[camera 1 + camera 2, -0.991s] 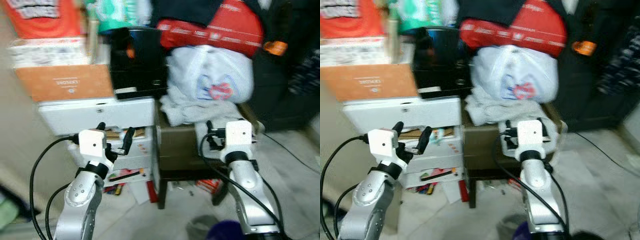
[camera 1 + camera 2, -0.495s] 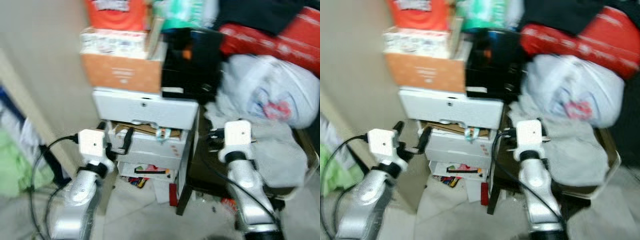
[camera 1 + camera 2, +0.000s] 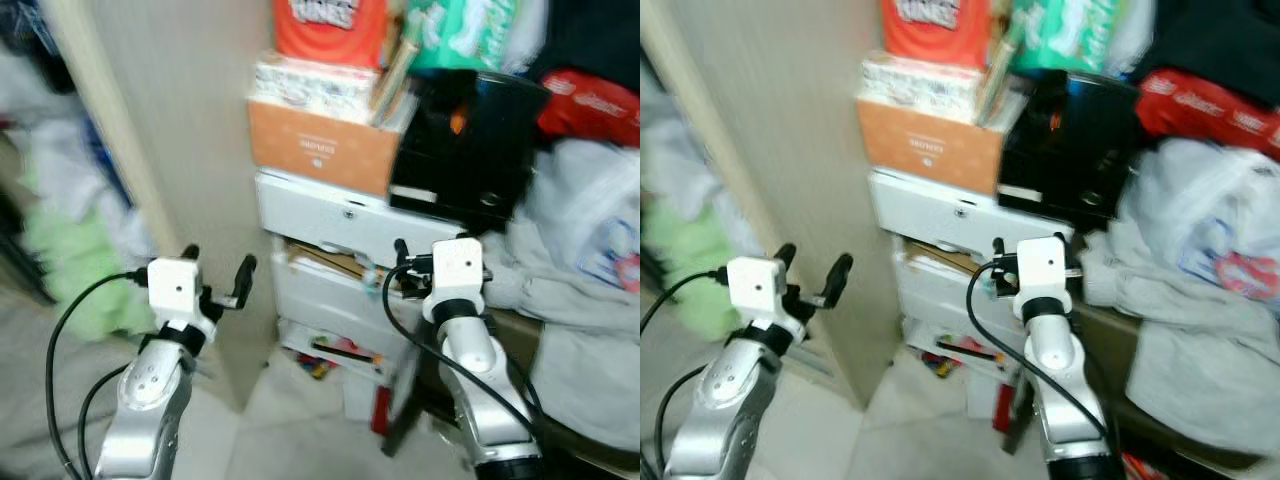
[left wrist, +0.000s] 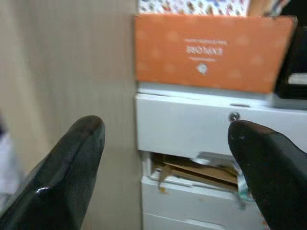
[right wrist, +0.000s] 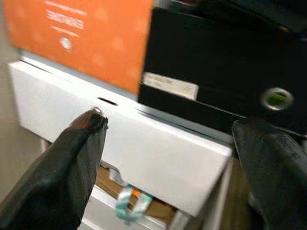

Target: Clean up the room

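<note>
- Camera swings leftward across the last second: the white drawer unit (image 3: 340, 265) that sat at 9 o'clock of the picture now stands near centre, and a beige wall panel (image 3: 180, 150) with green and white clutter (image 3: 70, 260) slides in at 9 o'clock. That is the robot turning, not the things moving.
- Left gripper (image 3: 215, 280) hangs in front of the wall panel, jaws spread wide, nothing between them.
- Right gripper (image 5: 168, 158) faces the top drawer, jaws released and empty too; through the wrist view the orange box (image 5: 81, 38) and black appliance (image 5: 225, 62) sit on top of the drawers.
- Grey cloth heap (image 3: 580, 290) and plastic bag (image 3: 600, 230) slip out to 3 o'clock.
- Reading it: no item is picked yet, so the tidy-up looks to be in its search phase, likely turning toward the clutter at 9 o'clock.
</note>
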`<state>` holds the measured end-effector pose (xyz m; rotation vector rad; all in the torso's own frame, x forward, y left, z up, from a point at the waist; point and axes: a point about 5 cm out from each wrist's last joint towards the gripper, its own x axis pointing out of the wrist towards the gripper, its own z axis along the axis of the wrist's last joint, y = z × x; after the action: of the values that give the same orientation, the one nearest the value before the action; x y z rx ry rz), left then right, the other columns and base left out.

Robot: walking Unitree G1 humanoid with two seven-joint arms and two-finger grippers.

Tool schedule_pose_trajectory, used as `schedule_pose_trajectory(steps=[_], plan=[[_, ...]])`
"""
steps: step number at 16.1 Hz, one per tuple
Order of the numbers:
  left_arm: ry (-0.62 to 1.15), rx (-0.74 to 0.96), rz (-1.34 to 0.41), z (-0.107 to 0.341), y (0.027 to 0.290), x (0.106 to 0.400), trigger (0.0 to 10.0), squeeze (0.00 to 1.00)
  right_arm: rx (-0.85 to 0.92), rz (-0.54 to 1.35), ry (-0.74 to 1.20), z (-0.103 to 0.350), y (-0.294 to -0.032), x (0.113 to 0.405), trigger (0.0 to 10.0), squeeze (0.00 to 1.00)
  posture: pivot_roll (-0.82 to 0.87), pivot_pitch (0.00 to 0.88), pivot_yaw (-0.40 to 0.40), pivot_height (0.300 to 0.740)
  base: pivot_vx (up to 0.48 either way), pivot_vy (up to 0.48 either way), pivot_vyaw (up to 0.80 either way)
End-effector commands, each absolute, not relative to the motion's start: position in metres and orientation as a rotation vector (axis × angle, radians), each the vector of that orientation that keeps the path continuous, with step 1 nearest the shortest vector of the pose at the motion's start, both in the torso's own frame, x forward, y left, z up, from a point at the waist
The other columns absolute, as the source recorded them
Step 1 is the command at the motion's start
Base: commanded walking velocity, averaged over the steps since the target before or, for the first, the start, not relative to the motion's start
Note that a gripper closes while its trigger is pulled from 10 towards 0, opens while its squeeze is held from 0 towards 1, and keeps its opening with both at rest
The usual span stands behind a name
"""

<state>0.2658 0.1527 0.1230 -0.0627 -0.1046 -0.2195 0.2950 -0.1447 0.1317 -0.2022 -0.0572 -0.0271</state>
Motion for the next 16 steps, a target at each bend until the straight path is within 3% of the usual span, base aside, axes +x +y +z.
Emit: schedule_pose_trajectory(steps=[1,16], plan=[[-0.109,-0.047,-0.238,0.124,0.150,0.265,10.0,0.00,-0.205,-0.041,-0.056,0.132,-0.149,0.296,10.0,0.00,-0.08,0.006,-0.032,0.740,0.000,0.000,0.80],[-0.139,-0.041,-0.209,0.130,0.153,0.274,10.0,0.00,-0.208,-0.025,-0.097,0.143,-0.144,0.309,10.0,0.00,-0.08,0.017,-0.031,0.740,0.000,0.000,0.80]])
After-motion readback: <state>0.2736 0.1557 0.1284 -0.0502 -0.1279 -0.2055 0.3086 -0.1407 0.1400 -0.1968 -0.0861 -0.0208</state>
